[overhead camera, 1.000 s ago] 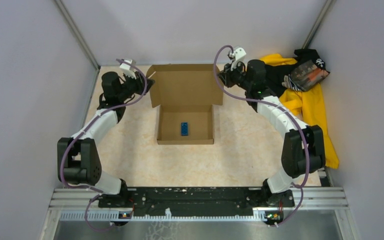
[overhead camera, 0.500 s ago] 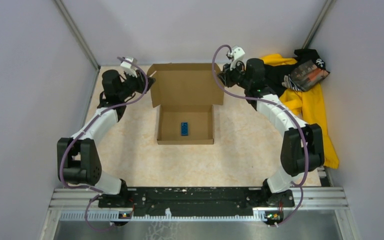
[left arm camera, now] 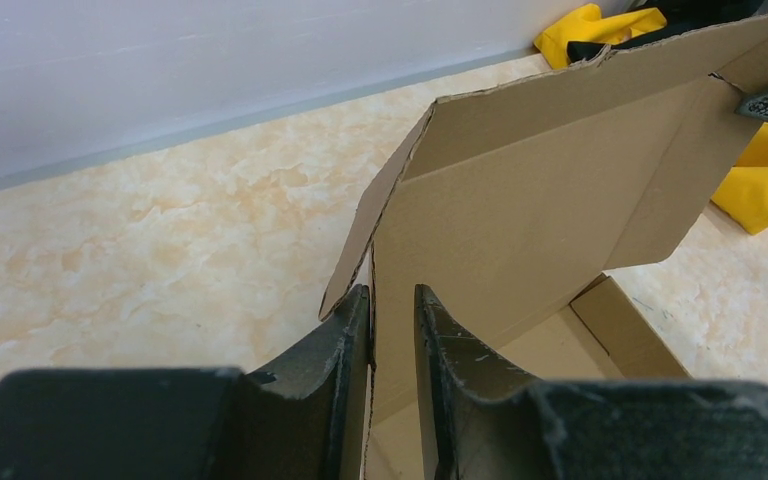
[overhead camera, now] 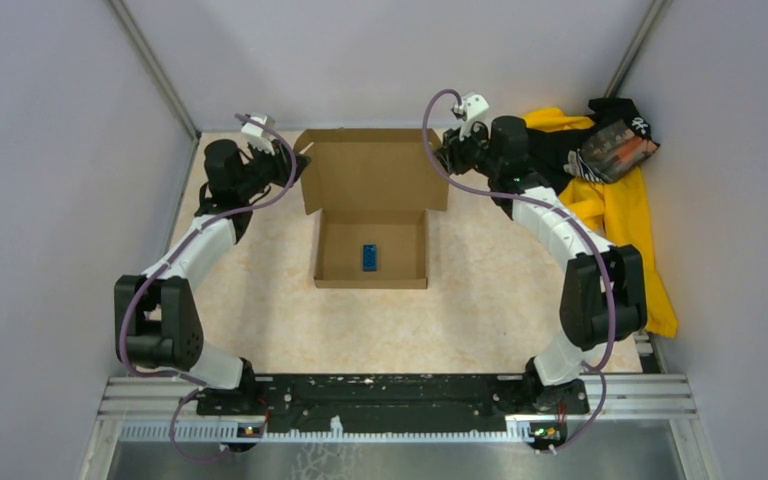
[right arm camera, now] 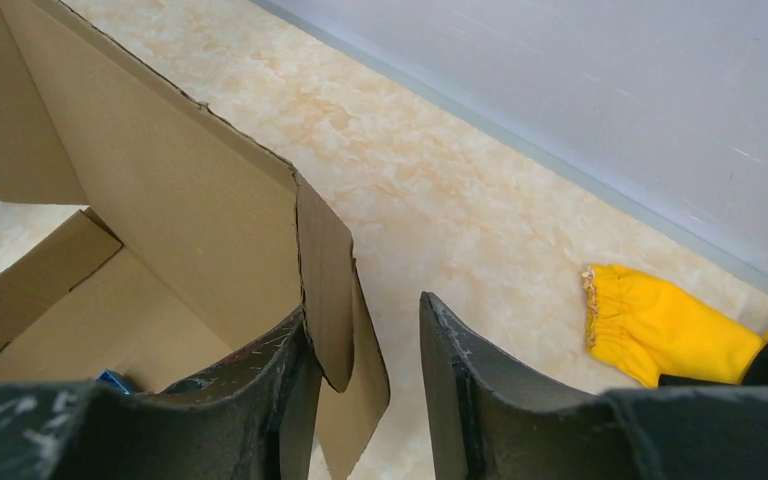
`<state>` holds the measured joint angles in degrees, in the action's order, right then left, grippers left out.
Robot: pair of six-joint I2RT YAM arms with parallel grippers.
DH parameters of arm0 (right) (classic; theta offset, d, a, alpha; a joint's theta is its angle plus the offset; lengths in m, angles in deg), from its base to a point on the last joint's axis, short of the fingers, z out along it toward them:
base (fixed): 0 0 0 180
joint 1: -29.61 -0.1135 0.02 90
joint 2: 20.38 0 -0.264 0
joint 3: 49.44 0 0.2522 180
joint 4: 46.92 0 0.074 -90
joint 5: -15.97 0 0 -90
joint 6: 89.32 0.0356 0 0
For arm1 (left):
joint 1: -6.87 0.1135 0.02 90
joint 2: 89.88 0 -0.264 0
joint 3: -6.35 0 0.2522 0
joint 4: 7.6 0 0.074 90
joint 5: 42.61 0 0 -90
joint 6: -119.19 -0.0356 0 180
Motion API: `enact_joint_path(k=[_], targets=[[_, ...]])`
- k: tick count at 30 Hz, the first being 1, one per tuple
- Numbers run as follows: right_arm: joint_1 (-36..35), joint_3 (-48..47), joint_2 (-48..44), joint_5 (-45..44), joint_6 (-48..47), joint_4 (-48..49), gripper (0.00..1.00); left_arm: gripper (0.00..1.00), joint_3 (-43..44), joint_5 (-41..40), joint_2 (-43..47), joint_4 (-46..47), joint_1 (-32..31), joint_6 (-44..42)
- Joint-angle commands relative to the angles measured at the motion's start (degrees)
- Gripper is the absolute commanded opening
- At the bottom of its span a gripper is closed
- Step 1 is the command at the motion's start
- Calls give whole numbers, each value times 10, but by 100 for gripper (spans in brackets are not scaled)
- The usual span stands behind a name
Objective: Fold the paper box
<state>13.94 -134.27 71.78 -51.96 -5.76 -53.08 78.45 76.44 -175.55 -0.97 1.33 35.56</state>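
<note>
Right now the paper box [overhead camera: 370,175] sits toward the far side of the surface [overhead camera: 260,300], between the two arms. It is a shallow tray open upward, with its lid standing up from the far wall. The lid's long axis runs left to right, one end toward each arm. A small blue block [overhead camera: 369,257] lies on the tray floor.

The left gripper [left arm camera: 392,325] is at the lid's left end, its jaws drawn to a narrow slot with the cardboard edge in it. It is not yet a pinch, and contact on the inner side is hard to see. The right gripper [right arm camera: 360,315] is at the lid's right end with jaws apart. The small side flap hangs between them, ungripped. So neither arm has the box yet and each only straddles it.

To close, the lid probably has to swing forward and down over the tray, toward the arm bases. A yellow cloth [overhead camera: 625,220] lies beyond the right arm, apart from the box.
</note>
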Motion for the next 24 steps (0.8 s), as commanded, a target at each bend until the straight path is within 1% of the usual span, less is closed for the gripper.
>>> enact_joint_path(k=[1, 2, 3, 13, 18, 20, 24], targets=[[-7, -31, 4, -1, -8, 19, 36, 28, 15, 4, -6, 8, -5, -9], [-7, -33, 6, 2, -8, 17, 32, 28, 16, 3, -6, 8, -5, -9], [-7, -35, 8, 6, -8, 15, 29, 28, 16, 3, -6, 8, -5, -9], [-10, -43, 18, 17, -6, 10, 15, 29, 28, 8, -14, 8, -6, -14], [-11, -48, 21, 22, -9, 7, 10, 31, 35, 8, -21, 8, -7, -16], [-12, -51, 22, 23, -11, 4, 9, 29, 42, 5, -25, 8, -9, -17], [-15, -52, 23, 21, -14, -1, 7, 22, 56, -14, -38, -11, -21, -34]])
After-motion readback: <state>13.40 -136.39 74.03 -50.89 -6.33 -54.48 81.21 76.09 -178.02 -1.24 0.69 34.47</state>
